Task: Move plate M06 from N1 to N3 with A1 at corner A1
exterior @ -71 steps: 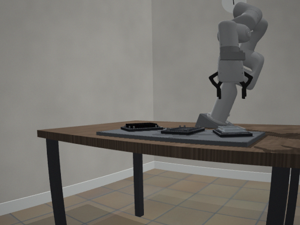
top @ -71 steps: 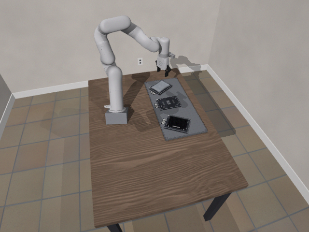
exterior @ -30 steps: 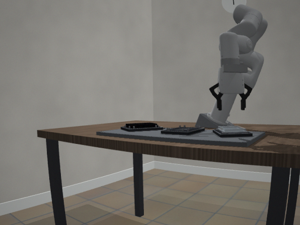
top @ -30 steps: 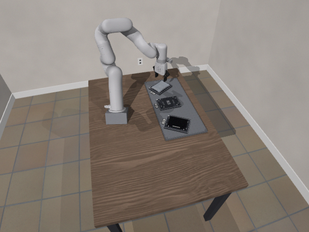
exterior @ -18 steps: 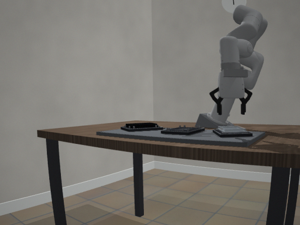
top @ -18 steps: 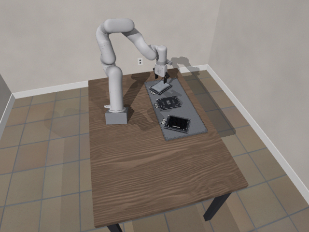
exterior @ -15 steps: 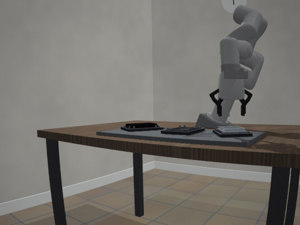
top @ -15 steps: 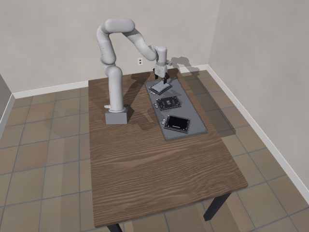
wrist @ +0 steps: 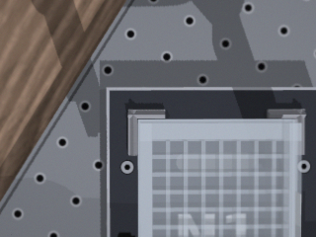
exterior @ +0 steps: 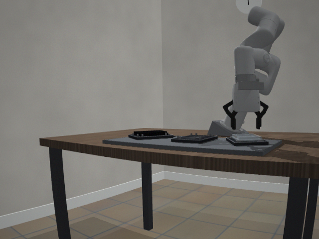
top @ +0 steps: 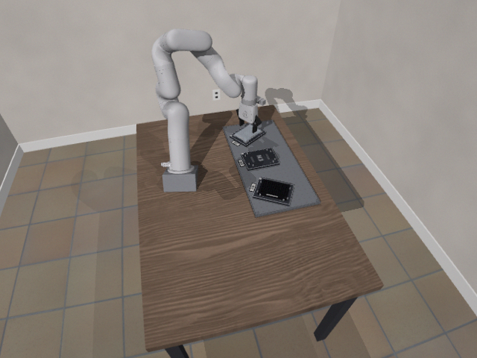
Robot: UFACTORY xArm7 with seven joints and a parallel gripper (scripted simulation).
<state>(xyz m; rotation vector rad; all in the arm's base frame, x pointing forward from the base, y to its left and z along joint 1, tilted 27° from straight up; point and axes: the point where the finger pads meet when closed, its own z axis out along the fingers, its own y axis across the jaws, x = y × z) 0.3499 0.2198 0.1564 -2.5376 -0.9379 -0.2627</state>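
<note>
A clear well plate (top: 241, 135) (exterior: 243, 137) (wrist: 217, 173) sits flat in the far nest (top: 247, 144) (exterior: 247, 143) (wrist: 116, 128) of the grey deck. Through it, the wrist view shows the mark N1. My gripper (top: 248, 127) (exterior: 245, 127) is open and empty. It hangs straight down a short way above the clear plate, with a finger on each side. The middle nest (top: 269, 162) (exterior: 194, 140) holds no plate. A black plate (top: 274, 189) (exterior: 149, 133) sits in the near nest (top: 269, 200) (exterior: 133, 137). I cannot read the plate labels.
The three nests lie in a row on a grey perforated deck (top: 304, 185) (exterior: 154, 145) (wrist: 163, 30) on the wooden table. Small signs (top: 235, 143) (top: 242, 162) (top: 253, 187) stand beside each nest on the arm's side. The arm's base (top: 179, 180) stands left of the deck.
</note>
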